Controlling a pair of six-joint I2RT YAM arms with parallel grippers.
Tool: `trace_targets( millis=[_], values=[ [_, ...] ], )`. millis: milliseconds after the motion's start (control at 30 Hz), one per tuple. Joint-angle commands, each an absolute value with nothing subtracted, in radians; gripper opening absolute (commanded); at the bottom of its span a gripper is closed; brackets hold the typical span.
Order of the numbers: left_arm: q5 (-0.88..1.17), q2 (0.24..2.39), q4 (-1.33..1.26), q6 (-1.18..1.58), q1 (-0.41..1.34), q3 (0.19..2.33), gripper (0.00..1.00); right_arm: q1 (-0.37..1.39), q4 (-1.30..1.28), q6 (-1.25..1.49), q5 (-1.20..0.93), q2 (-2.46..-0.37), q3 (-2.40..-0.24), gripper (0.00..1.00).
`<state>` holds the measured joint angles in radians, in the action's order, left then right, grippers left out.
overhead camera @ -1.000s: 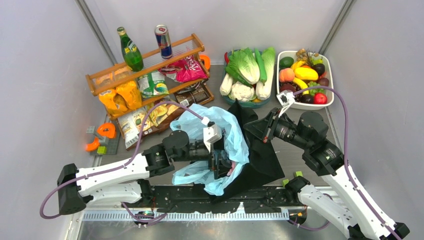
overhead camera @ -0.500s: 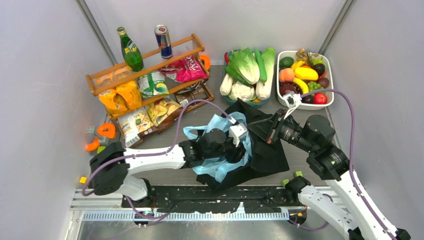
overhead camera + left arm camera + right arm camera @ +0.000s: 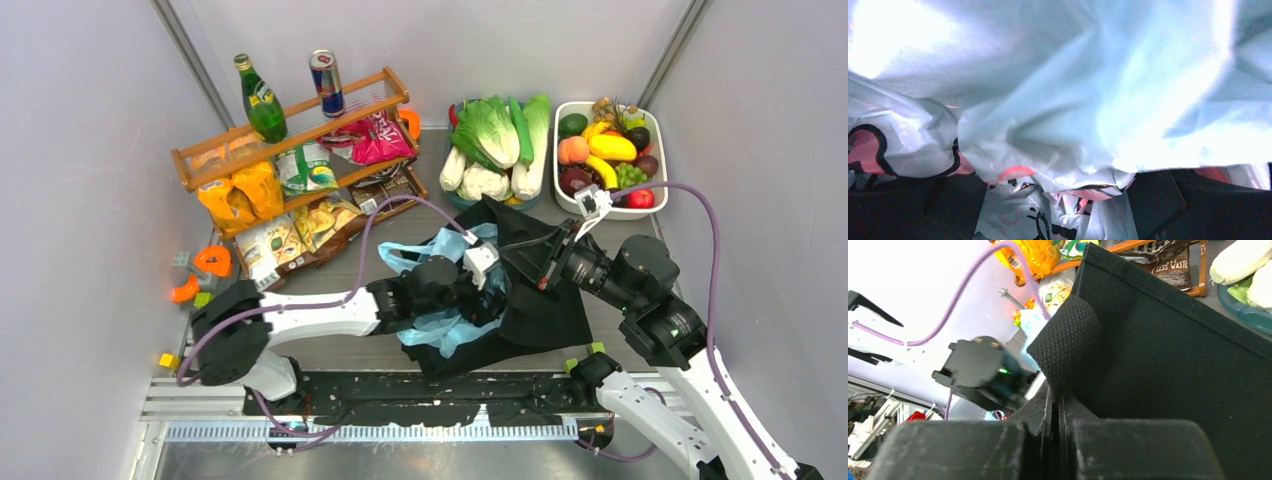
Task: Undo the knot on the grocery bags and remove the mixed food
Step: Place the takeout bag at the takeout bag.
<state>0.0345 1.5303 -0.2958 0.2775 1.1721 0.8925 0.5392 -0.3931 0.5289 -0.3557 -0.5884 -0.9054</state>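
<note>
Fabric of black tote [image 3: 1173,365] pinched by right gripper [image 3: 1054,402]; left gripper [image 3: 1055,212] gapes amid crinkly blue bag [image 3: 1073,100].

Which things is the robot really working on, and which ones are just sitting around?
Part of the job: blue plastic bag, black tote, right gripper shut on the tote.
Just lying about: green bottle, drink can, fruit.

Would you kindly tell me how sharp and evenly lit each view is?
Top external: sharp, evenly lit. Left wrist: light-blue plastic bag fills the frame, soft, blown out upper left. Right wrist: black tote crisp, background washed out.
</note>
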Motion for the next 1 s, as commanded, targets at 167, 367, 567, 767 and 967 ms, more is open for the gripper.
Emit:
trace_targets(
  millis=[167, 367, 567, 767, 967],
  values=[
    [0.224, 1.172, -0.332, 0.238, 1.159, 0.805, 1.0, 0.542, -0.356, 0.502, -0.267, -0.57, -0.947, 0.05],
    [0.215, 1.217, -0.223, 0.269, 1.137, 0.836, 0.68, 0.542, -0.294, 0.5, -0.361, -0.557, -0.934, 0.05],
    [0.152, 1.383, -0.179, 0.305, 1.131, 0.891, 0.48, 0.541, -0.279, 0.53, -0.362, -0.54, -0.92, 0.05],
    [0.156, 1.439, -0.238, 0.302, 1.13, 0.916, 0.47, 0.541, -0.302, 0.502, -0.359, -0.547, -0.861, 0.09],
    [0.16, 1.455, -0.317, 0.289, 1.13, 0.907, 0.45, 0.542, -0.402, 0.372, -0.259, -0.552, -0.819, 0.37]
  ],
)
